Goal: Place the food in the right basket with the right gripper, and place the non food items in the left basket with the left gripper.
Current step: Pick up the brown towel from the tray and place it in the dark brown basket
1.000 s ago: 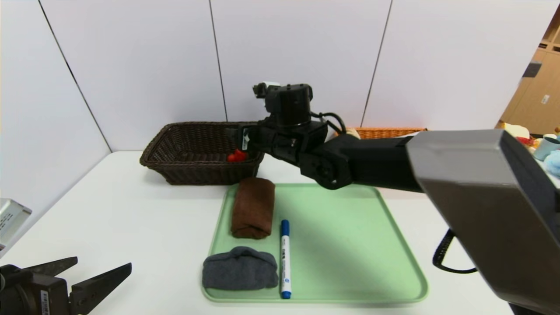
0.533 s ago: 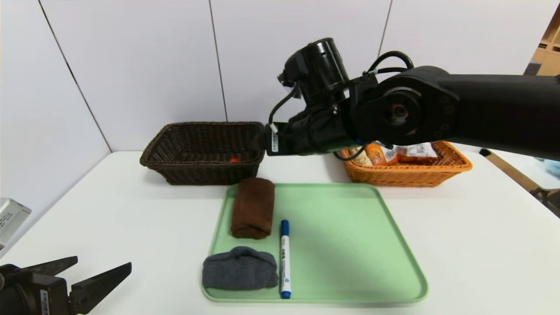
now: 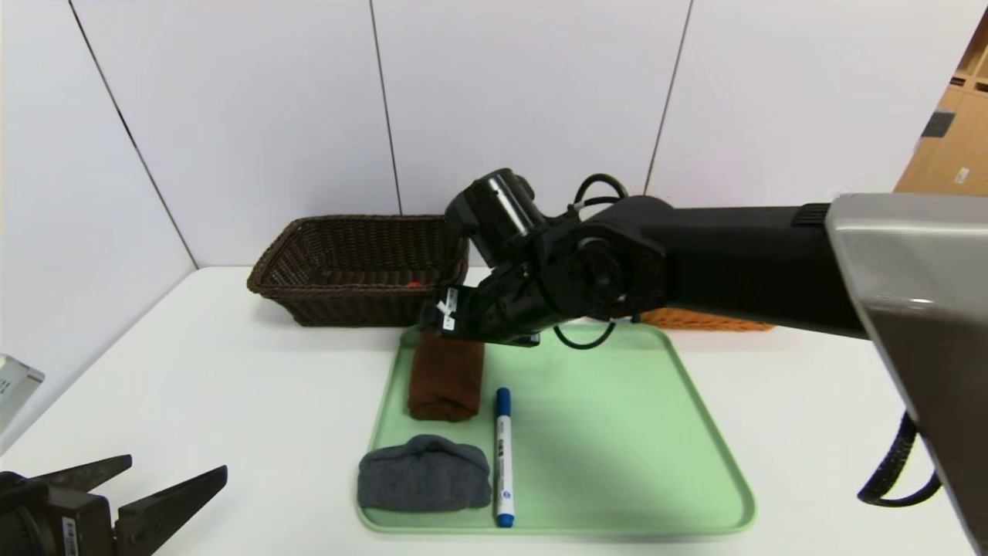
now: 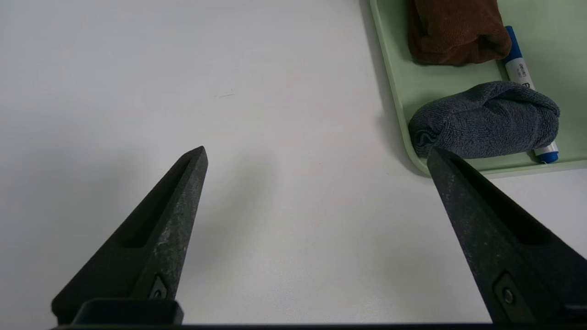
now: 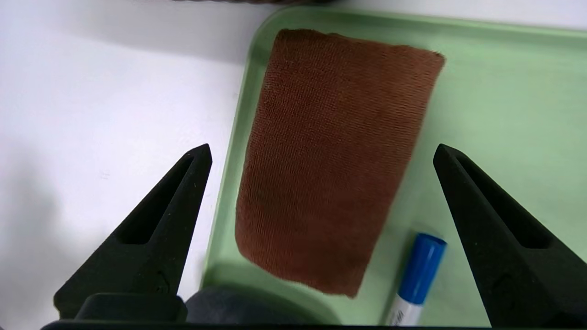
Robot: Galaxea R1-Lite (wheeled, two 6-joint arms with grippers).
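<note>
- Spreading under everything, the white desk (image 3: 231, 371) carries a green tray (image 3: 617, 463) near the middle, with two baskets behind it by the wall.
- Right arm (image 3: 733, 255) reaches across over the tray's far edge; the right tool (image 5: 321, 151) hangs directly above the rolled brown towel (image 5: 330, 156), prongs wide apart and empty, one to each side of the roll.
- Dark brown wicker basket (image 3: 309, 270) sits at the far left, a small red toy (image 3: 414, 284) just visible inside.
- Orange wicker basket (image 3: 710, 320) is mostly hidden behind the right arm; its contents cannot be seen.
- Left tool (image 4: 316, 156) hovers low over bare desk at the near left corner, prongs apart, holding nothing.
- Folded grey cloth (image 3: 423, 475) lies in the tray's near left corner.
- White marker with blue cap (image 3: 502, 455) lies just beside the cloth and towel.
</note>
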